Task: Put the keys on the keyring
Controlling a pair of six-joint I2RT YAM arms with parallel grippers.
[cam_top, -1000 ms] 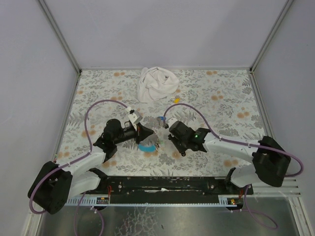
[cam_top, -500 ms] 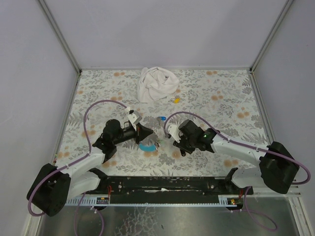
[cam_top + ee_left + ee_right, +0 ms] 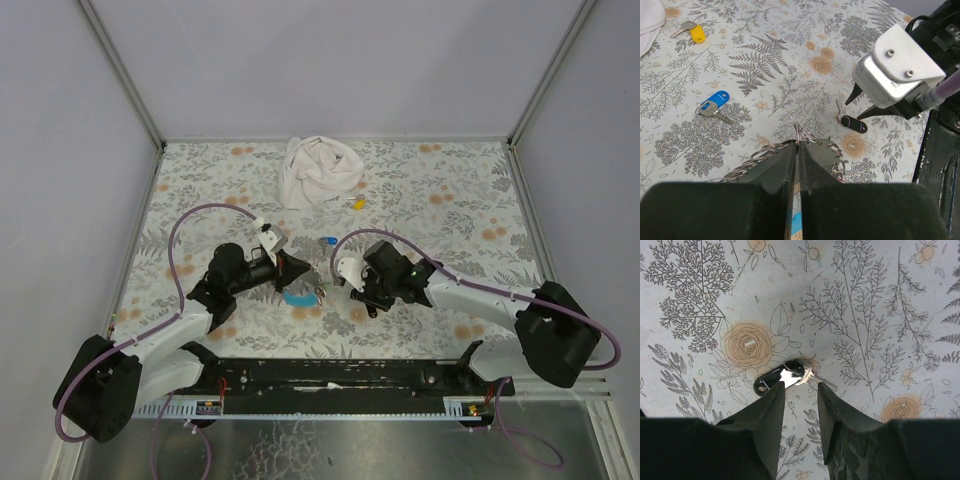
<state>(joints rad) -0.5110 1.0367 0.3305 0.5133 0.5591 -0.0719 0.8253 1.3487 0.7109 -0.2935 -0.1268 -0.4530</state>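
Observation:
My left gripper is shut on a thin metal keyring, with chained rings hanging on both sides of the jaws. The strap's blue side lies under it. My right gripper is open and points down, its fingertips just short of a black-capped key flat on the table. That key also shows in the left wrist view, under the right wrist's silver block. A blue-capped key lies further back, and a yellow-capped key beyond it.
A crumpled white cloth lies at the back middle of the flower-patterned table. Grey walls close in the left, right and back. A black rail runs along the near edge between the arm bases.
My right arm has swung a little to the right and turned its wrist down over the black key. The left gripper has barely moved and keeps its hold.

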